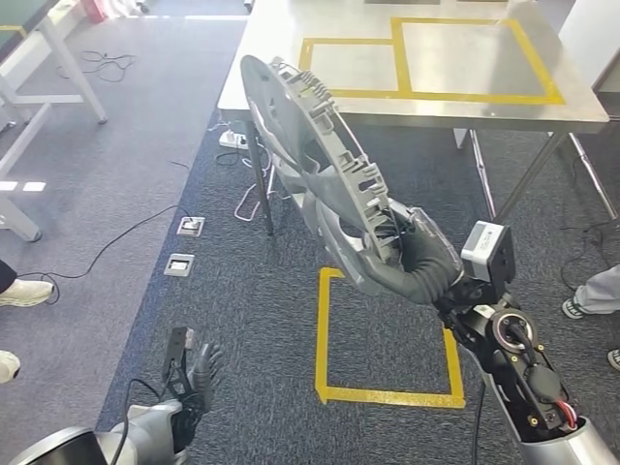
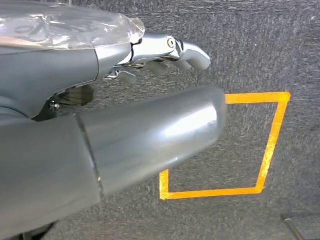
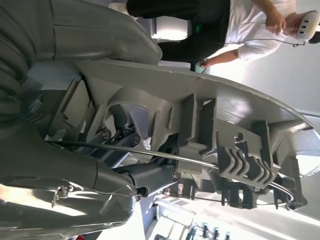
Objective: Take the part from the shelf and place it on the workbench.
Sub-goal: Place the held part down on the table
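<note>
Grey moulded plastic, ribbed and clipped along its back, makes up the part (image 1: 314, 160): a round wheel cover held up in the air, rising from the right robot hand (image 1: 420, 262) toward the near edge of the table (image 1: 468, 107); its lower end is wrapped in that robot hand, fingers closed round it, while its upper end leans up and away to the robot's left, well short of resting on anything; the right wrist view shows the same ribbed underside (image 3: 211, 135) close against the palm, with a thin wire running along it. By my reading the carry step is in hand, the part off the shelf and not yet set down; the next move calls for bringing it over the steel tabletop, likely into the yellow taped rectangles (image 1: 439, 58), and lowering it flat before letting go. The left robot hand (image 1: 194, 378) hangs low by the carpet (image 1: 241, 320), holding nothing, fingers loosely apart; a yellow floor marking (image 1: 322, 339) lies below, and a person's shoes (image 1: 25, 291) stand near.
</note>
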